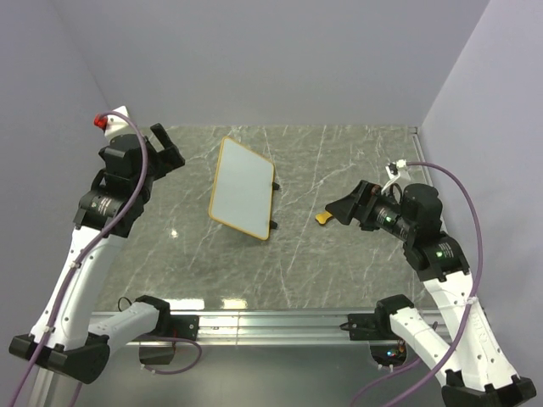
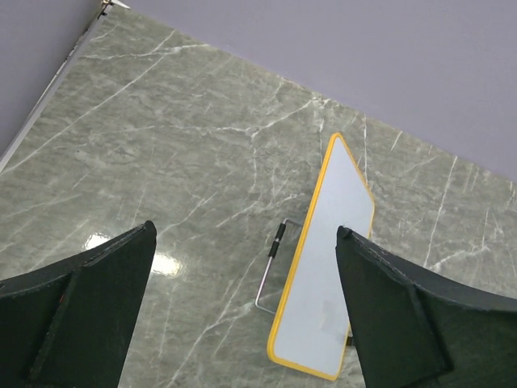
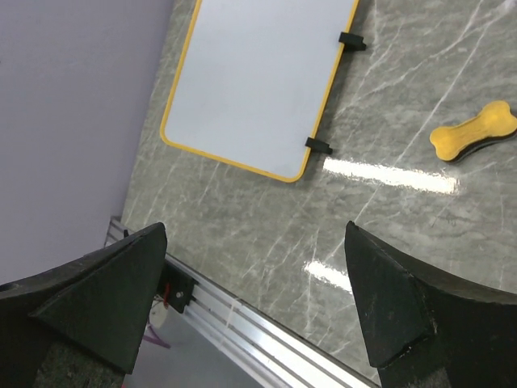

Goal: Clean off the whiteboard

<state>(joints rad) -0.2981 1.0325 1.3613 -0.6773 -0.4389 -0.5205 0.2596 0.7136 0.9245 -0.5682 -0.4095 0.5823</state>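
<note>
The whiteboard (image 1: pixel 242 188), white with a yellow-tan frame and two small black clips (image 3: pixel 351 40) on its right edge, sits at the table's middle left, propped on a thin wire stand (image 2: pixel 275 263). Its surface looks nearly blank, with a faint grey smudge in the left wrist view (image 2: pixel 327 311). It also shows in the right wrist view (image 3: pixel 258 81). The yellow bone-shaped eraser (image 1: pixel 323 219) lies on the table to its right (image 3: pixel 472 131). My left gripper (image 1: pixel 170 154) is open and empty, raised to the left of the board (image 2: pixel 245 230). My right gripper (image 1: pixel 344 209) (image 3: pixel 255 228) is open and empty, just right of the eraser.
The grey marble table (image 1: pixel 339 263) is closed in by lilac walls at the back and both sides. An aluminium rail (image 1: pixel 271 322) runs along the near edge and shows in the right wrist view (image 3: pixel 242 323).
</note>
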